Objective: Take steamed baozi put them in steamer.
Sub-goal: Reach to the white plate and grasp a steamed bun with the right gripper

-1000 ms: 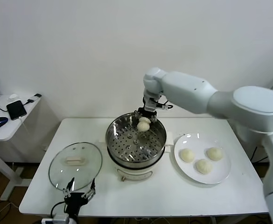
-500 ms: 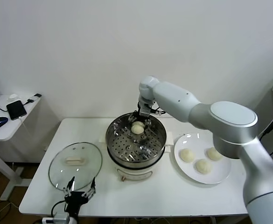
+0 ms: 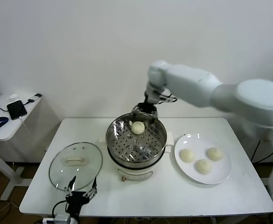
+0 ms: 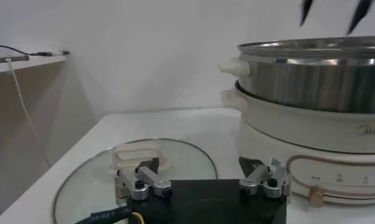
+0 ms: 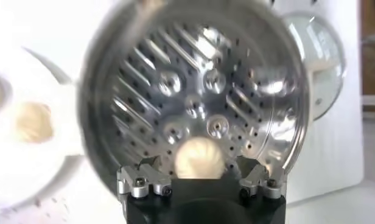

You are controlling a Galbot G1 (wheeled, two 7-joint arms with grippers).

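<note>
Now my right gripper (image 3: pixel 144 109) hangs w/ fingers spread, empty, over the far rim of the round shiny steel steamer (image 3: pixel 136 142). One round cream-white baozi (image 3: pixel 137 127) sits on its perforated floor, no long axis. Three more buns (image 3: pixel 203 165) on the white plate (image 3: pixel 222 175). Left gripper (image 3: pixel 80 195) parked open by the glass lid (image 3: pixel 75 163).
</note>
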